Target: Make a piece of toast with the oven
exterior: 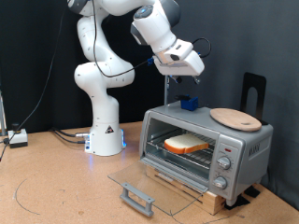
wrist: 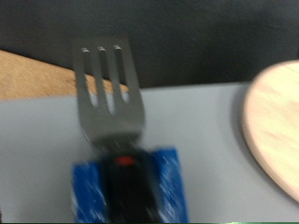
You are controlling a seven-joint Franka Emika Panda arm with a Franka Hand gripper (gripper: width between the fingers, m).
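Observation:
The oven [exterior: 245, 149] stands at the exterior view's right with its glass door [exterior: 149, 182] folded down flat. The piece of toast [exterior: 187, 144] lies on the wire rack inside. My gripper [exterior: 184, 73] hangs above the oven's top, over a blue block [exterior: 190, 105] lying there. In the wrist view a grey slotted spatula [wrist: 109, 89] lies on the grey oven top [wrist: 206, 159], its dark handle running through the blue block [wrist: 89, 187]. My fingers do not show in the wrist view.
A round light wooden board [exterior: 235, 119] lies on the oven top, beside the spatula in the wrist view [wrist: 278, 126]. A black stand [exterior: 252, 91] rises behind the oven. The robot's white base [exterior: 105, 131] stands at the exterior view's left. Cables lie at the far left.

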